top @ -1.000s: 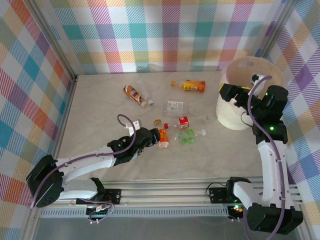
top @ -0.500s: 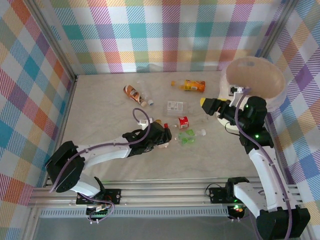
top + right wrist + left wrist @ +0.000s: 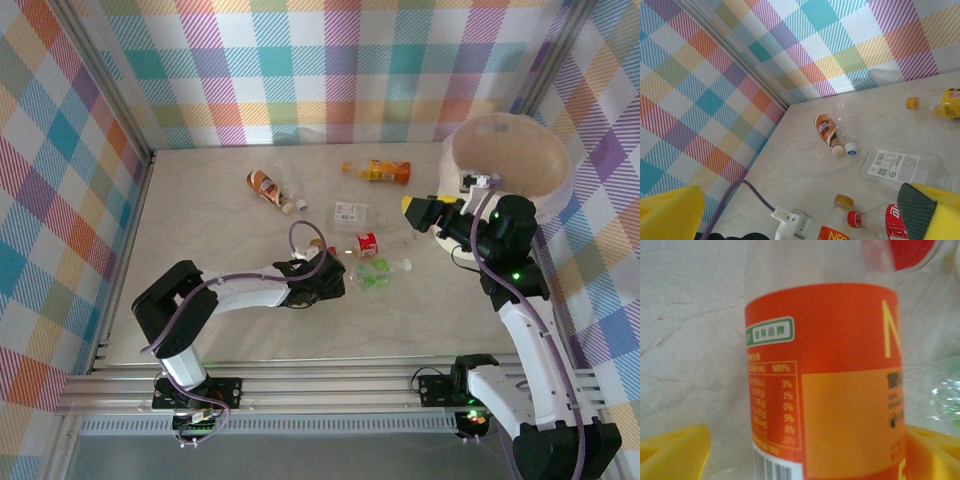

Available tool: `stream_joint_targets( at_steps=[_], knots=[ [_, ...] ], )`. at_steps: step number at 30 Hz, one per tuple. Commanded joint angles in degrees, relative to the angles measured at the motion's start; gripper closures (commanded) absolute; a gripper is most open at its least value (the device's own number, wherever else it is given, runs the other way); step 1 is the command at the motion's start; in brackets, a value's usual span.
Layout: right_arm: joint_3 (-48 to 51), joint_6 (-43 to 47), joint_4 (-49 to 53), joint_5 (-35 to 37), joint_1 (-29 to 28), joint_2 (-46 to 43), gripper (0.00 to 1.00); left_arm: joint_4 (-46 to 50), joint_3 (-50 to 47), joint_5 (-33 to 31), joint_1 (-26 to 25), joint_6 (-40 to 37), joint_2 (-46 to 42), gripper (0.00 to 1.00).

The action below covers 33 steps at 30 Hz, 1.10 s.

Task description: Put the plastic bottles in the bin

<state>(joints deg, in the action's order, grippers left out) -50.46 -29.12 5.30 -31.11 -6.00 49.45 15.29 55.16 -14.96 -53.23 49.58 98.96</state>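
Left gripper (image 3: 327,281) — released, yellow fingers (image 3: 672,452) straddling orange-label bottle (image 3: 825,370) midway between table's (image 3: 200,230) side edges, one clear of it | label: big yellow "N", "NRV%" column, barcode | right gripper (image 3: 414,207) — spread, empty, just beside bin (image 3: 548,165) at far right corner
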Motion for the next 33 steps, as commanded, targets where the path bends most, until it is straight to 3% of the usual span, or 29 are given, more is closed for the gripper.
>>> stream_joint_targets(
  at_steps=[1,12,33],
  knots=[
    [-0.7,0.6,0.1,-0.6,-0.2,0.1,0.0,1.1,2.3,0.3,-0.6,-2.5,1.8,0.12],
    [-2.4,-2.4,0.4,-1.5,-0.2,3.5,0.0,-2.4,2.6,1.3,-1.2,-3.9,4.5,0.4],
    [-0.7,-2.5,-5.4,-6.5,-1.0,5.7,0.0,-16.5,-8.0,-0.1,-1.2,-10.2,-8.9,0.64]
  ],
)
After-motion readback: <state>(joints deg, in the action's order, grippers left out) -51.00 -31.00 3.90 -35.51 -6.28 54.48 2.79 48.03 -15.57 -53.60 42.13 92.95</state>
